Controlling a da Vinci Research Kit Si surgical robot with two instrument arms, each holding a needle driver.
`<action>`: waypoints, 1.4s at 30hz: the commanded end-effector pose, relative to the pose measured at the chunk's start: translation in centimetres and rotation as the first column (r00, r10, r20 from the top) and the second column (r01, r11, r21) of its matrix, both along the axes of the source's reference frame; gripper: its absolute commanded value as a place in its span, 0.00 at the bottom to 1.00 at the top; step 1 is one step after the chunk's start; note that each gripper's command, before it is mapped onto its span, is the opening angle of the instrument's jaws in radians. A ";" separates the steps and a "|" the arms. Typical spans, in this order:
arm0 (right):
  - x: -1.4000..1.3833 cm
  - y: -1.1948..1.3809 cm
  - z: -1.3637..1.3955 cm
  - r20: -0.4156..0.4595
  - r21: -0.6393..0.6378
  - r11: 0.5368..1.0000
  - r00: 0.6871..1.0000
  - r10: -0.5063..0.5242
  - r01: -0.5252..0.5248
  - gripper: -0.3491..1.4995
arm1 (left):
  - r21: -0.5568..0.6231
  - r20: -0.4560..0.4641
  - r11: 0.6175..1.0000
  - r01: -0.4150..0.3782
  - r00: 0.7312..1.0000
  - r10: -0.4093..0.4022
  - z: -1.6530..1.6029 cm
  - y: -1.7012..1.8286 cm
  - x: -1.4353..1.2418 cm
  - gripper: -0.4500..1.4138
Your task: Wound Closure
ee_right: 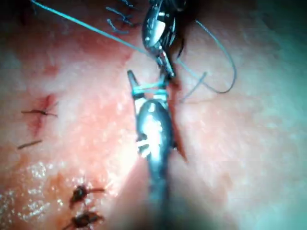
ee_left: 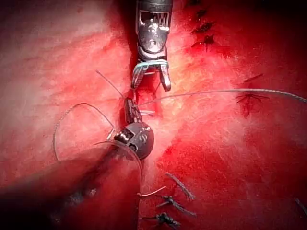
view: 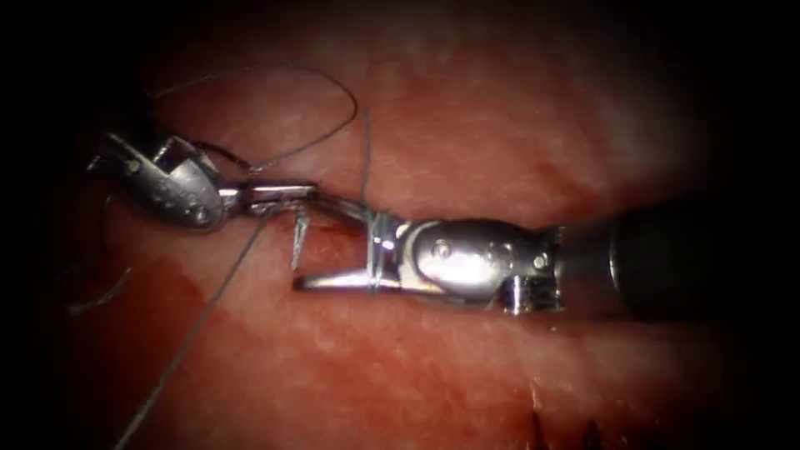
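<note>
Thread (view: 192, 329) wrapped round right tool (view: 333, 246) behind its spread, empty jaws. Left tool (view: 283, 193) clamped shut on thread just left of them, over cut (view: 333, 237) in tissue (view: 467, 142). Needle: cannot tell where.

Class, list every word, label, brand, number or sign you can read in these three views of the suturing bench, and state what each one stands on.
None: no readable text in any view.
Left tool: bare metal, no lettering; jaws shut on the thread.
Right tool: bare metal, no markings; jaws open, thread wrapped around them.
Tissue: unmarked.
</note>
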State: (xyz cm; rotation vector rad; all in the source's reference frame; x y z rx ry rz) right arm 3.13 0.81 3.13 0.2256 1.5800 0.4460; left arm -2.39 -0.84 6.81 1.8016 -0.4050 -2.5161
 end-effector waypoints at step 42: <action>-0.26 -0.03 0.41 0.308 0.095 0.932 0.901 0.306 -0.349 0.66 | 0.052 0.013 0.998 -0.025 1.000 0.024 -0.92 -0.70 -0.36 0.00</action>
